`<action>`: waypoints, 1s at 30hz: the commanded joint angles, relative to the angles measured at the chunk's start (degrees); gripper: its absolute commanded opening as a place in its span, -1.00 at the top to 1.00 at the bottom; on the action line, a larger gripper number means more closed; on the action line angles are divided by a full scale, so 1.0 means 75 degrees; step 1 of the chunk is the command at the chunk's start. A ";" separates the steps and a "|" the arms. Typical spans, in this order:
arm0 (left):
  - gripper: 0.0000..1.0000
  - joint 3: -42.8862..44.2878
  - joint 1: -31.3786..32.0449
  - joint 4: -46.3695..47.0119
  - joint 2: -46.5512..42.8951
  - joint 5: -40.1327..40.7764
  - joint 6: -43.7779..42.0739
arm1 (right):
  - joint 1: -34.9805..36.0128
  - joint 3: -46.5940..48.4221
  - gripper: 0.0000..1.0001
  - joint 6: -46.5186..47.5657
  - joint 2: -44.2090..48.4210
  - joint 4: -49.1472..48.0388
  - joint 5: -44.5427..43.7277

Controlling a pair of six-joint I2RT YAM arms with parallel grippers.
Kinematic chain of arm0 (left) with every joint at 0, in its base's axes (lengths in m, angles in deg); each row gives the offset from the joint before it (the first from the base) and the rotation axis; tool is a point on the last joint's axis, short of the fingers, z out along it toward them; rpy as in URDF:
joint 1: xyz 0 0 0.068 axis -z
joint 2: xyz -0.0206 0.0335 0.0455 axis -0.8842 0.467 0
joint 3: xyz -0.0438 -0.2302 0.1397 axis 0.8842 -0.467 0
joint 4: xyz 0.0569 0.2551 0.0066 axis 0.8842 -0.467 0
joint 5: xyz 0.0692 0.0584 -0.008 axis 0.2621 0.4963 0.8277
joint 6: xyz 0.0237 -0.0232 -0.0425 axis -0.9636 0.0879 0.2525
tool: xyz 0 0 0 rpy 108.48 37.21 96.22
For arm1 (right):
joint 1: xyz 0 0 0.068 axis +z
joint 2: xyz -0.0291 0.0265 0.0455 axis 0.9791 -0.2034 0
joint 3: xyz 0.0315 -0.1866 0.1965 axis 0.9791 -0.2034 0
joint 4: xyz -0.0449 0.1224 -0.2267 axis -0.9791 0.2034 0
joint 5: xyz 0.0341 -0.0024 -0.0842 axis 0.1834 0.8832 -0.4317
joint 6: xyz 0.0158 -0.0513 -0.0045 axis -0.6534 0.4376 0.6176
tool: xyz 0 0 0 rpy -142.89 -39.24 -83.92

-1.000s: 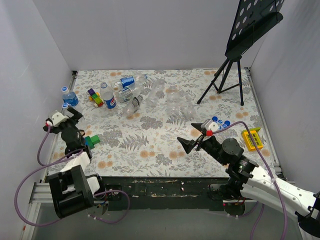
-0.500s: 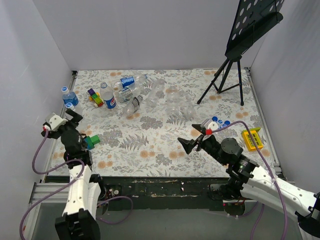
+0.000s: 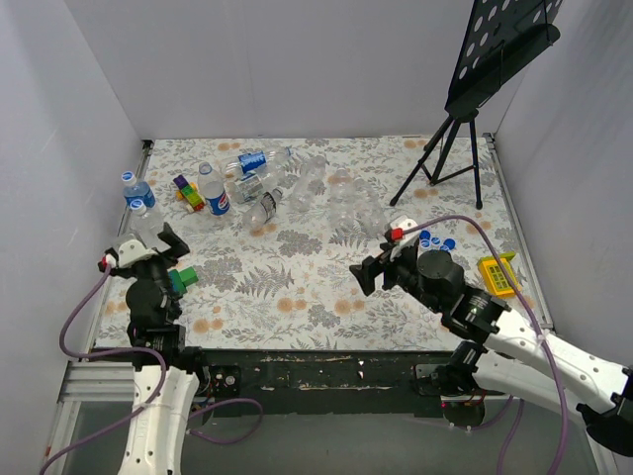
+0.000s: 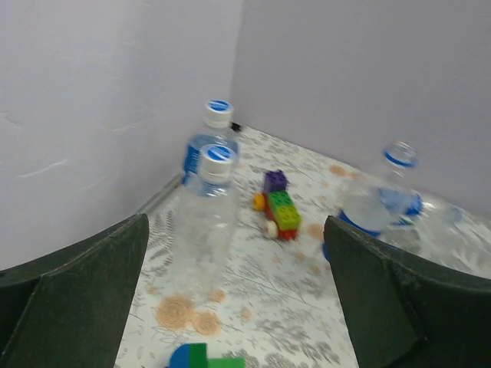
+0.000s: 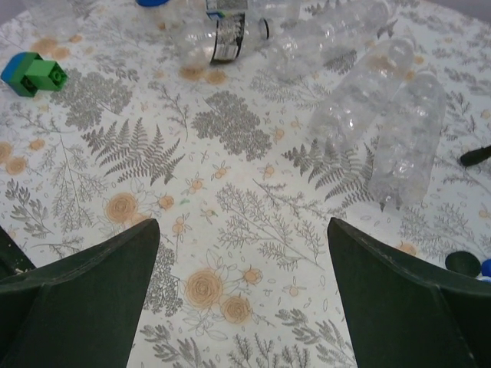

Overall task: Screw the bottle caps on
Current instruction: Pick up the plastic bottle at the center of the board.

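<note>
Several clear bottles point(image 3: 346, 203) lie in a heap at the middle back, some with label bands point(image 3: 265, 206). Two capped bottles point(image 4: 209, 215) stand by the left wall, and a third bottle point(image 4: 376, 203) stands to their right. Loose blue bottle caps point(image 3: 435, 240) lie at the right, just behind my right arm. My left gripper point(image 3: 148, 249) hovers open near the left wall and faces the capped pair, with nothing between its fingers. My right gripper point(image 3: 374, 261) hangs open over bare cloth point(image 5: 242, 291), short of two empty bottles point(image 5: 383, 123).
A green-and-blue toy point(image 3: 181, 279) sits just right of my left gripper. A multi-coloured brick toy point(image 4: 278, 211) lies between the standing bottles. A yellow block point(image 3: 497, 274) rests at the right edge. A black tripod stand point(image 3: 450, 148) fills the back right corner. White walls close three sides.
My left gripper has swung rightward and nearer the front, towards the green-and-blue toy. My right gripper has barely shifted. Both stay open.
</note>
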 commanded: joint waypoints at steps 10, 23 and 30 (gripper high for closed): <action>-0.96 0.0717 0.1648 -0.3714 -0.0410 -0.3085 0.3439 | -0.1559 0.1878 -0.97 -0.1505 -0.2360 0.2371 0.1389; -0.96 0.1528 0.1801 -0.3343 0.1864 -0.6519 0.3089 | -0.3191 0.1831 -0.95 -0.1740 -0.3028 0.1915 0.2413; -0.96 0.1609 0.1801 -0.2931 0.2686 -0.6381 0.3242 | -0.3321 0.2802 -0.91 -0.1331 -0.4140 0.1938 0.1373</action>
